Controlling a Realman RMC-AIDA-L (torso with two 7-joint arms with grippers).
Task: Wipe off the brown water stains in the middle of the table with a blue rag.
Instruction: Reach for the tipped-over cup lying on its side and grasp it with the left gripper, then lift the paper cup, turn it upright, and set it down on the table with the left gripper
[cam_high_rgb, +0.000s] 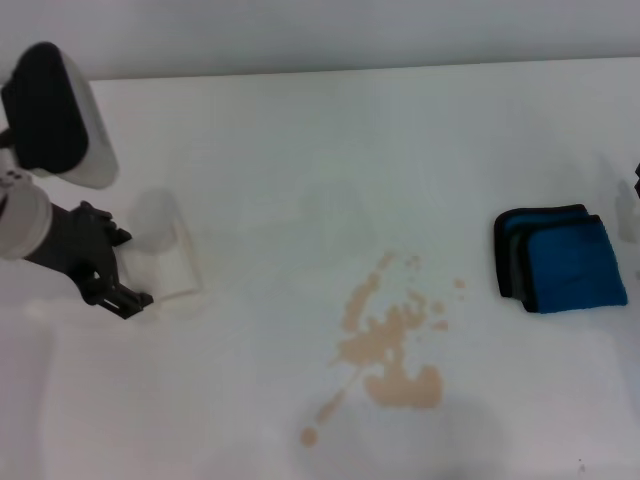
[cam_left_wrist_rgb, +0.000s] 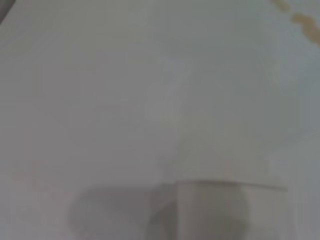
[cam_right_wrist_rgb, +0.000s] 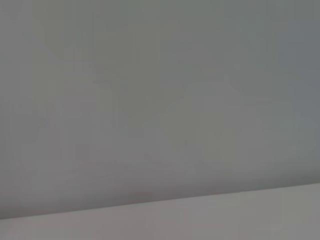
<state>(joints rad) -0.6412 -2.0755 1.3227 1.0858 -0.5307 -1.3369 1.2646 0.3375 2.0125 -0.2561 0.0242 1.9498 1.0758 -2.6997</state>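
Left gripper (cam_high_rgb: 115, 275) sits at the left side of the table (cam_high_rgb: 300, 130), its black fingers pointing toward a translucent cup (cam_high_rgb: 172, 255) just beside it; those fingers are spread, and contact with the cup is unclear. Only a sliver of the right arm shows at the far right edge. Brown water stains (cam_high_rgb: 390, 345) spread near the middle. Well right of them lies the blue rag (cam_high_rgb: 560, 258), folded and untouched. No writing is legible.

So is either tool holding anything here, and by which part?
The left tool sits at a translucent cup, but its fingers are spread. The blue rag lies untouched; the right tool is barely in view.
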